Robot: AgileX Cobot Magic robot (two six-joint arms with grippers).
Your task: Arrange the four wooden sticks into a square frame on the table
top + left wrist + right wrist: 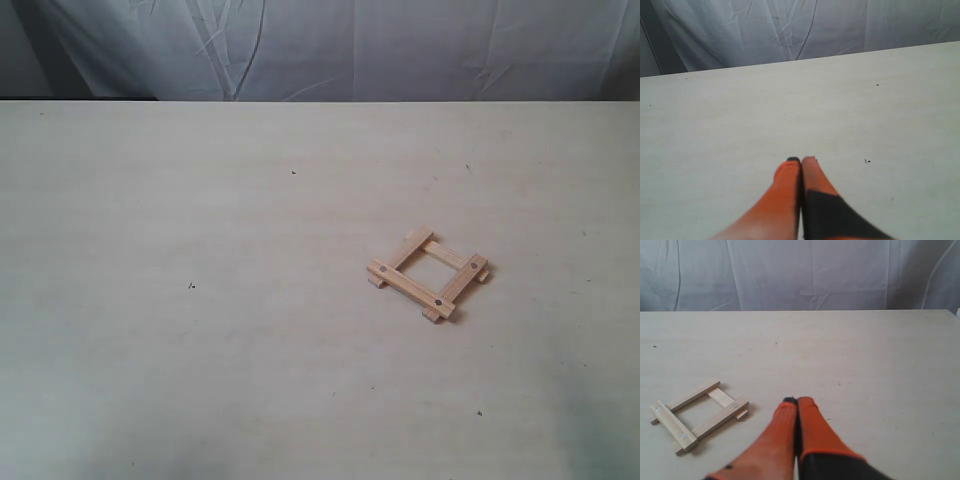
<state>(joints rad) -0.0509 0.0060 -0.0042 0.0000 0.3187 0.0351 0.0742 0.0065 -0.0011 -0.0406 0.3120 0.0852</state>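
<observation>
The four wooden sticks lie together as a small square frame (429, 274) on the pale table (200, 350), right of centre in the exterior view. Two sticks with dark holes rest across two plain ones, overlapping at the corners. The right wrist view shows the same square frame (698, 416) beside my right gripper (797, 401), which is shut and empty, apart from the frame. My left gripper (801, 160) is shut with nothing in it, over bare table (740, 125). Neither arm appears in the exterior view.
A wrinkled pale cloth backdrop (320, 45) hangs behind the table's far edge. A few tiny dark specks (191, 286) dot the tabletop.
</observation>
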